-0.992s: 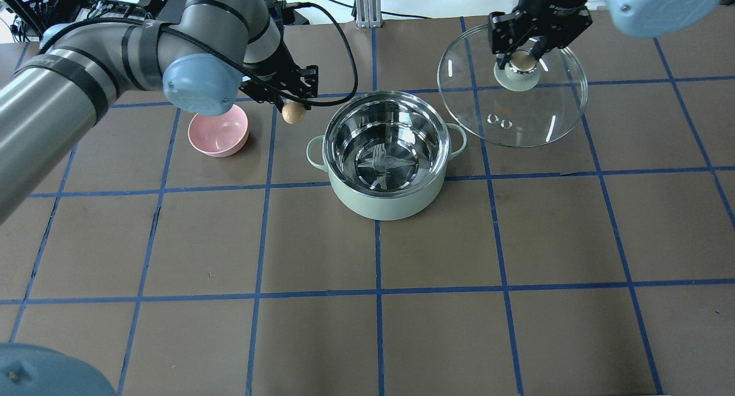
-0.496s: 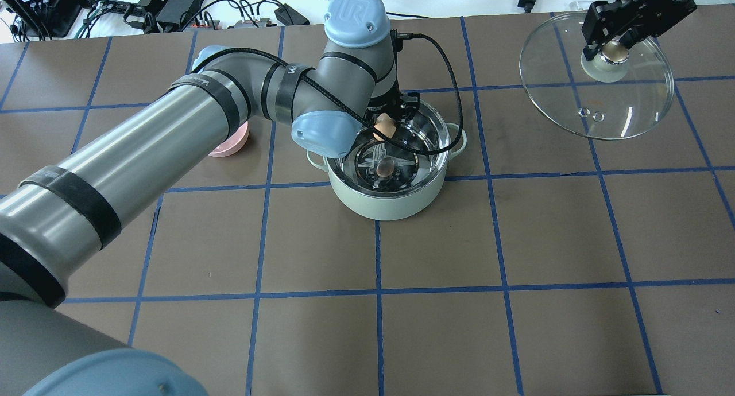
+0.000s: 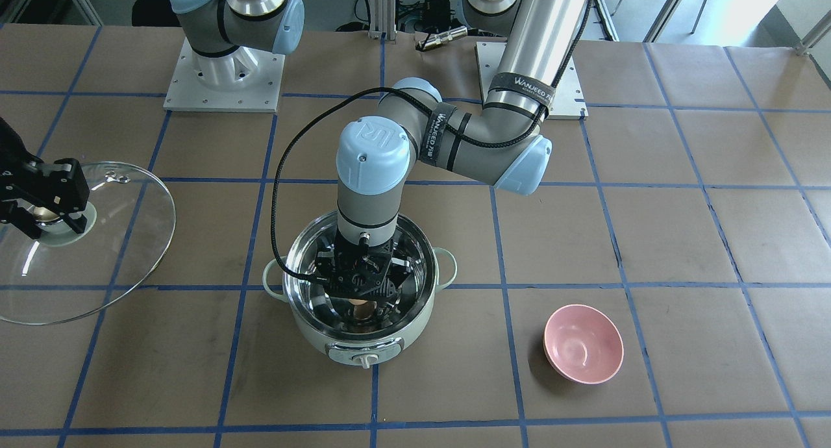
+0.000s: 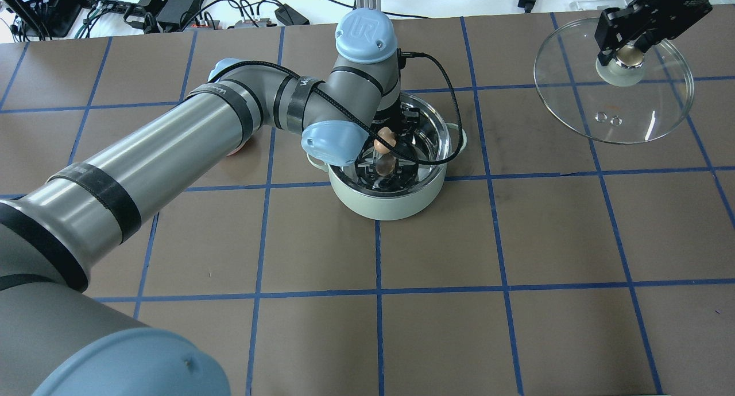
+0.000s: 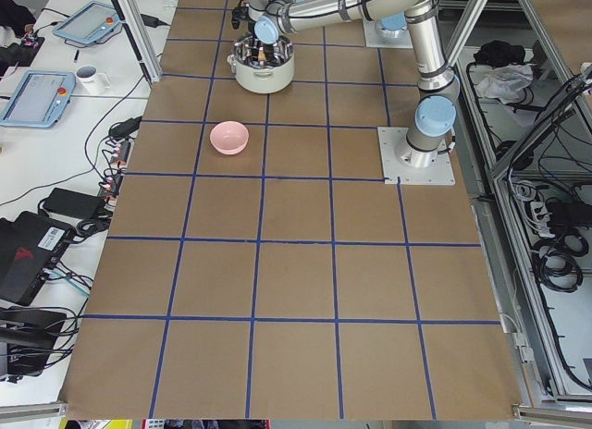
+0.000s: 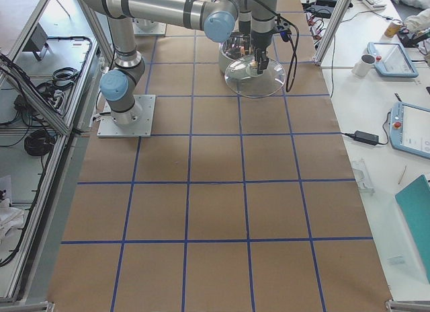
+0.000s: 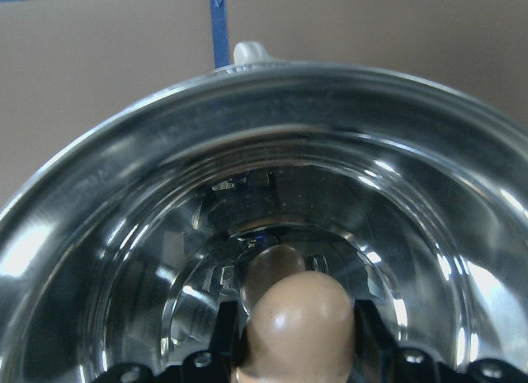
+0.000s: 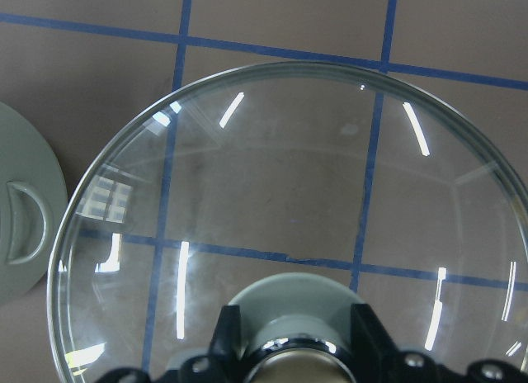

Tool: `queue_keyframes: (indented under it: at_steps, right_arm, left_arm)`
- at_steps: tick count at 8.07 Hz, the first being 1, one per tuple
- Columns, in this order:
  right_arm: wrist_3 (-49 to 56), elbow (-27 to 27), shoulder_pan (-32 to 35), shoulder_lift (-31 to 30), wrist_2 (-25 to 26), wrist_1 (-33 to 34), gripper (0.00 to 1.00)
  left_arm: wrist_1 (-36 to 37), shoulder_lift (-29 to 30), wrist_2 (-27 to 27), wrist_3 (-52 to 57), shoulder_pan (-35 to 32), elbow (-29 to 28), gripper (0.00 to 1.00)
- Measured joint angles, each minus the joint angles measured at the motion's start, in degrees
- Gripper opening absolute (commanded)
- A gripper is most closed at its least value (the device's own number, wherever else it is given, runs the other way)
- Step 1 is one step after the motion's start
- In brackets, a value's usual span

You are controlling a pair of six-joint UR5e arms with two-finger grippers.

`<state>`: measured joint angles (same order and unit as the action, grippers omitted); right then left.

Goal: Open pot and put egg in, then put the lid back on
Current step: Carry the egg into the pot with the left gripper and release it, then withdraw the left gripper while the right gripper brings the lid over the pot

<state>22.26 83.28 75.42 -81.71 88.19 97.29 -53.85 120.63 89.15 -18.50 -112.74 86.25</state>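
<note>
Pot (image 4: 396, 204), pale green with a shiny steel inside, stands uncovered near the middle of a brown table (image 4: 517, 241) marked with blue tape lines. The left arm reaches down into it from above, and the left claw (image 3: 359, 304) is clamped on the small tan egg (image 7: 301, 325), which hangs inside the rim, above the steel floor that mirrors it. The right claw (image 4: 626, 51) is closed around the pale green knob (image 3: 44, 215) of the glass lid (image 4: 614, 103), holding the lid well apart from the pot, off to the robot's right. A pink bowl (image 3: 583, 343) sits on the table on the robot's left, apart from the pot.
</note>
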Motion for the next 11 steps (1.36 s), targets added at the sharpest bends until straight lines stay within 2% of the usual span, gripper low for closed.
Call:
queue_keyframes:
  at_steps: [1, 2, 3, 8, 11]
  right_arm:
    - [-0.11, 0.07, -0.01, -0.01, 0.06, 0.11, 0.02]
    - [-0.09, 0.14, -0.01, 0.02, -0.17, 0.32, 0.03]
    - [-0.03, 0.18, -0.01, 0.03, -0.36, 0.49, 0.03]
    - [-1.62, 0.18, 0.03, -0.12, -0.79, 0.35, 0.05]
    - [-8.42, 0.07, 1.74, -0.54, -1.24, 0.21, 0.06]
  left_arm:
    - [-0.02, 0.03, -0.03, 0.02, -0.02, 0.13, 0.53]
    - [-0.06, 0.03, -0.1, 0.07, -0.02, 0.17, 0.81]
    - [-0.1, 0.04, -0.16, 0.14, -0.02, 0.17, 1.0]
    - [-0.65, -1.97, -0.2, -0.71, -0.07, -0.19, 1.0]
    - [-12.7, -9.43, -0.12, -1.46, 0.22, -1.01, 1.0]
